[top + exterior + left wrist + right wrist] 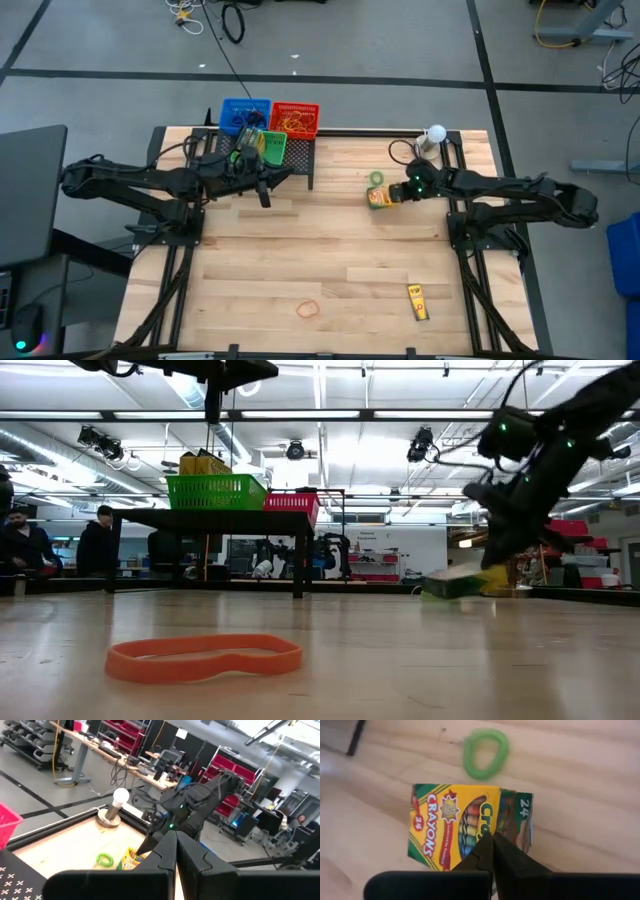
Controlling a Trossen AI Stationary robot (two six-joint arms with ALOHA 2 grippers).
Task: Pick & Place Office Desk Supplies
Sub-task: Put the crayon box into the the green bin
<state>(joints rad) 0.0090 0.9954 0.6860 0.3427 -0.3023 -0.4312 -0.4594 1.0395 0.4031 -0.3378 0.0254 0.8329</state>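
- Nearest us in the low view lies a flat orange rubber-band loop (204, 657) on the wooden table (330, 250), well apart from both grippers; its long axis runs across that view.
- From above we also see a small yellow crayon box (417, 301) near the table's front edge on the right, its long axis running roughly front to back, well clear of the right gripper.
- We find the right gripper (492, 851) over mid-table, its two dark fingers (507, 857) pressed together with no gap, their tips at the edge of a yellow-and-green cardboard crayon box (470, 826). We cannot tell whether the tips touch it. In the wrist view the box's "CRAYONS" lettering runs across its long axis, at the end away from the fingers.
- Just beyond that box, past the fingertips, lies a green rubber-band loop (485, 752), apart from the box.
- The left gripper (175, 851) hangs beside the black rack (300, 160), fingers closed on nothing.
- Farthest back stand a green plastic basket (268, 147), a blue one (243, 113) and a red one (295, 119).
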